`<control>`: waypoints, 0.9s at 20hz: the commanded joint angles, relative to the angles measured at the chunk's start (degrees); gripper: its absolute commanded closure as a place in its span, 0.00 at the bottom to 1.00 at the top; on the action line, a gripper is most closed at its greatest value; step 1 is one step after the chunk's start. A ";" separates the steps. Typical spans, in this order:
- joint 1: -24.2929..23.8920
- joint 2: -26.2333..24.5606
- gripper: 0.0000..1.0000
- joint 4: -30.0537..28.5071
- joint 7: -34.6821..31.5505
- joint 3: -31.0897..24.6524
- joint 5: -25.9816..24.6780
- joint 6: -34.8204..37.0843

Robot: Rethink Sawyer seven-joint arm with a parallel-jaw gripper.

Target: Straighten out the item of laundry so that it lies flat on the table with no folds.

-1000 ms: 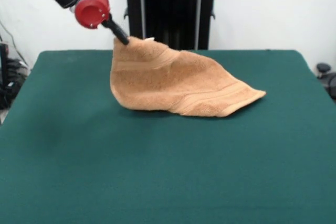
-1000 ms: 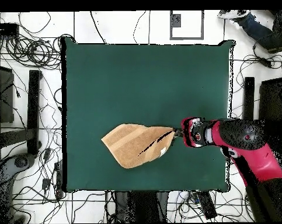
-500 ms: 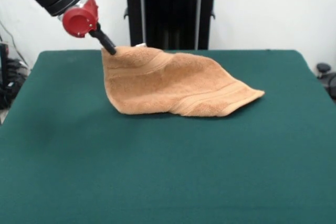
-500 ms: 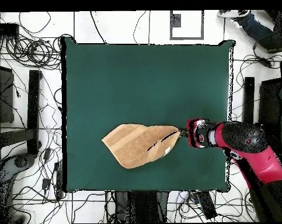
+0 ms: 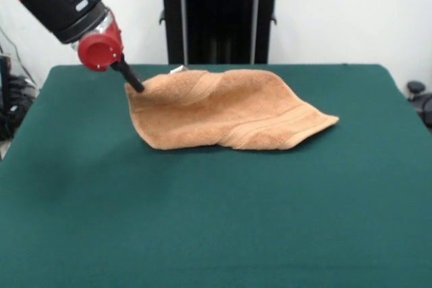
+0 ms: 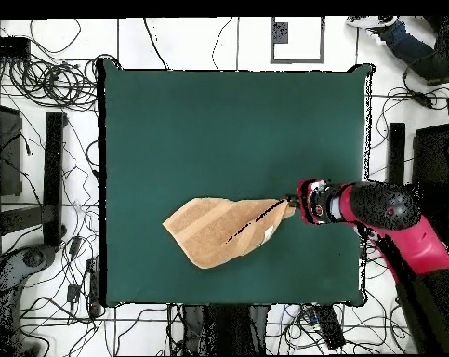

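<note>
arm slanted, pincer (image 5: pixel 137 86) pinching towel (image 5: pixel 229 109) corner

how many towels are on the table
1. A single orange-tan terry towel lies on the green table, toward its far side in the front view, one corner gripped by the pincer. Nothing appears hidden beneath it.

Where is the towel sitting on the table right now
In the front view the towel lies on the far half of the table, slightly left of centre, its left corner pinched and lifted by the pincer; its right corner rests on the cloth.
</note>
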State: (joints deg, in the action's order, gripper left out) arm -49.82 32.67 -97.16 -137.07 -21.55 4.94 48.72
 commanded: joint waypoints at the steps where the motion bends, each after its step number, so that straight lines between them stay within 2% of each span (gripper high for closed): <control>1: 2.29 -5.34 1.00 8.45 11.82 -6.24 -4.11 1.54; 3: 2.84 -5.87 1.00 12.24 12.73 -6.17 -5.34 6.91; 4: 3.34 -6.30 1.00 15.51 13.46 -6.06 -6.40 11.90; 7: 4.17 -7.29 1.00 21.14 14.71 -6.19 -8.45 18.78; 14: 3.77 -8.27 1.00 22.78 15.21 -7.84 -10.47 19.15; 18: 3.28 -8.84 1.00 23.70 18.35 -8.85 -12.58 18.46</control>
State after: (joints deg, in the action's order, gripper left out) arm -48.67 25.03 -78.66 -136.91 -23.46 -4.44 65.10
